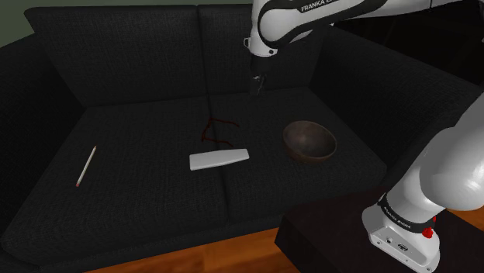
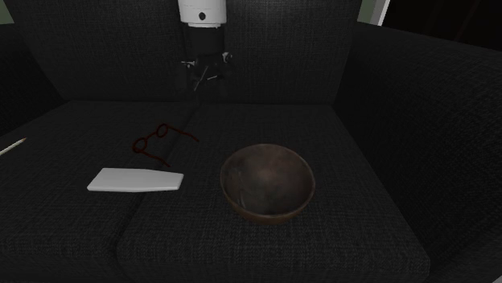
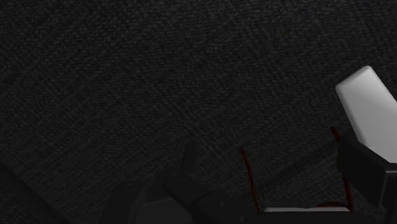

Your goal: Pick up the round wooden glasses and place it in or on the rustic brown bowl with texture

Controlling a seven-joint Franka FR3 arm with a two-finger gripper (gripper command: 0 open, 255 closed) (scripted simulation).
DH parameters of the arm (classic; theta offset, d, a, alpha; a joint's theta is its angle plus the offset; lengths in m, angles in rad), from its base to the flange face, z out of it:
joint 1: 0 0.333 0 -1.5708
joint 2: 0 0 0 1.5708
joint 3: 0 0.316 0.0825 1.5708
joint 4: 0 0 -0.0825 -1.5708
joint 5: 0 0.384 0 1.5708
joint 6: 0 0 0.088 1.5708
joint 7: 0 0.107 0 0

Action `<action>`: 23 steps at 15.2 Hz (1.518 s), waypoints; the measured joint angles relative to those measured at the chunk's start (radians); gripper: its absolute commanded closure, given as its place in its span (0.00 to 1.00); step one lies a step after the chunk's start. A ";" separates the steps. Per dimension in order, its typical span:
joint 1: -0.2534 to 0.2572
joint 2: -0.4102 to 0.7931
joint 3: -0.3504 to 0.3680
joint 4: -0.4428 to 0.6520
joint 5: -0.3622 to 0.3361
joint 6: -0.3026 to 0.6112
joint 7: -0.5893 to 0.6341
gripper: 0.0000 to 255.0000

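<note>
Your shoulder view looks down from high beside the stand (image 1: 318, 242), taking in the whole sofa (image 1: 116, 70) seat. Your second exterior view sits lower and nearer, facing the backrest (image 2: 281, 56) from the seat's front edge. Both share the bowl (image 1: 309, 142), glasses (image 1: 219, 130) and white slab (image 1: 219, 159). Your wrist view hangs close over the cushion (image 3: 159, 76), catching that slab's corner.

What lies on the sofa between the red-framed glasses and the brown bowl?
Nothing: in the second exterior view, only bare dark sofa cushion separates the glasses from the bowl. The white slab lies off that line.
</note>
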 measured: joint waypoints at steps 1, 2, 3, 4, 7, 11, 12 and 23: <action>0.005 0.035 0.005 0.025 -0.008 0.008 -0.002 0.00; 0.010 0.074 0.010 0.051 -0.017 0.020 -0.004 0.00; 0.016 0.111 0.014 0.083 -0.026 0.022 -0.006 0.00; 0.022 0.146 0.019 0.106 -0.035 0.033 -0.006 0.00; 0.042 0.267 0.029 0.217 -0.066 0.037 -0.011 0.00; 0.074 0.427 0.037 0.383 -0.107 0.023 -0.021 0.00; 0.078 0.443 0.038 0.391 -0.112 0.028 -0.022 0.00; 0.083 0.493 0.035 0.363 -0.123 0.107 -0.018 0.00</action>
